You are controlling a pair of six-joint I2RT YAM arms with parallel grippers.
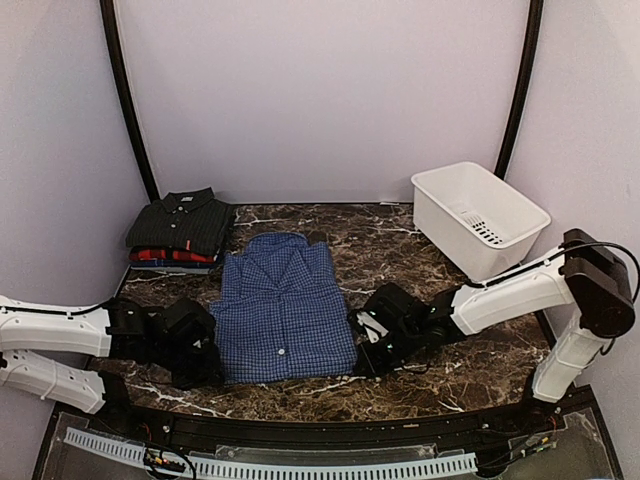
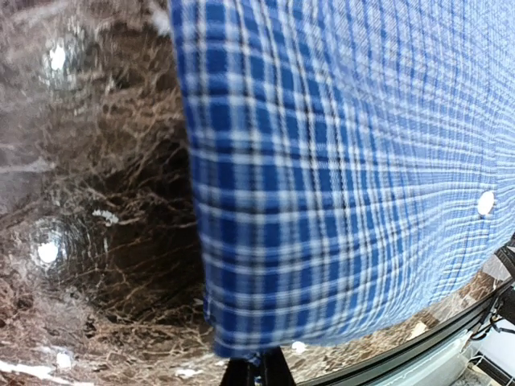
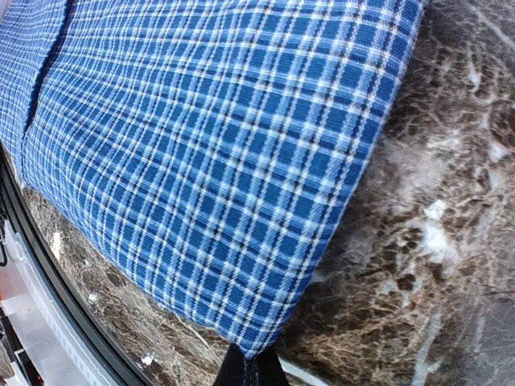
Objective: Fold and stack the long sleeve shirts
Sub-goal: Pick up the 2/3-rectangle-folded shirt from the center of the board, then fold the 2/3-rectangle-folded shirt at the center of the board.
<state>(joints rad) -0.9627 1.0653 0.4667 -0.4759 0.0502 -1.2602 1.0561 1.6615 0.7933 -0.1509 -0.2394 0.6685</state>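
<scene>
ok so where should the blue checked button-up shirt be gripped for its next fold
By its two near hem corners, left corner and right corner, each taken low from its own outer side. The blue checked button-up shirt lies flat, collar away, so those corners are free edges. The left gripper and right gripper are shut there.
</scene>
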